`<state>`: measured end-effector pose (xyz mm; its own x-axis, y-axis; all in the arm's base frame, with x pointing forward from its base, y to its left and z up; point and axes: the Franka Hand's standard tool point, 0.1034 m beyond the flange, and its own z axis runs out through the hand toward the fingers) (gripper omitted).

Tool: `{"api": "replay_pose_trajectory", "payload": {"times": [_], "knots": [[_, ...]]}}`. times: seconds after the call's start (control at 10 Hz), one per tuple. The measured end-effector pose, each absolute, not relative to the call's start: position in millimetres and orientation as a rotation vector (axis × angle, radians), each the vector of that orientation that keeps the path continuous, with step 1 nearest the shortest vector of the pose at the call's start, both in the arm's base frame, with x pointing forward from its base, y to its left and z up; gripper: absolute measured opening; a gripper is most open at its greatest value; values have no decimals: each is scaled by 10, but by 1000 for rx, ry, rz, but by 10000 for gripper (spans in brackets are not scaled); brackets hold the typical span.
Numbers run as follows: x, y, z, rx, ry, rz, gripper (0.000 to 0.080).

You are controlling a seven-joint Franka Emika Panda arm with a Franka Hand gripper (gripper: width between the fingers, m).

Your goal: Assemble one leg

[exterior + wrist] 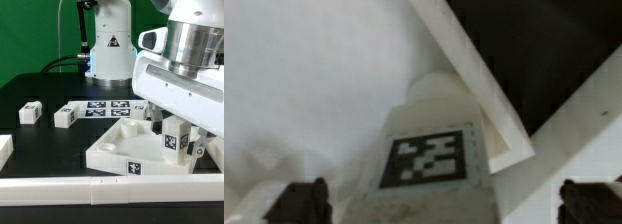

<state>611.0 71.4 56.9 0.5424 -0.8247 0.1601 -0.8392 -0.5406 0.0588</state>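
Note:
A small white leg (178, 141) with a black-and-white tag stands upright at the corner of the large white panel (118, 148) on the exterior view's right. My gripper (179, 132) hangs over it with one finger on each side. In the wrist view the leg (434, 150) fills the middle, tag facing the camera. The black fingertips (299, 201) of the gripper (445, 203) stand apart from its sides with gaps, so the gripper is open. The panel's top (295, 90) lies behind the leg.
Two more white legs (30, 113) (66, 116) lie on the black table at the exterior view's left. The marker board (105, 108) lies behind the panel. A long white rail (90, 186) runs along the front, and another white piece (5, 150) sits at the left edge.

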Motion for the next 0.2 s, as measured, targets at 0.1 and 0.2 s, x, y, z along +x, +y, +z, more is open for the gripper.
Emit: {"api": "replay_pose_trajectory", "payload": {"times": [0.1, 0.2], "knots": [[6111, 714, 569, 2644, -1434, 171, 649], [6110, 714, 568, 2644, -1434, 171, 649]]}}
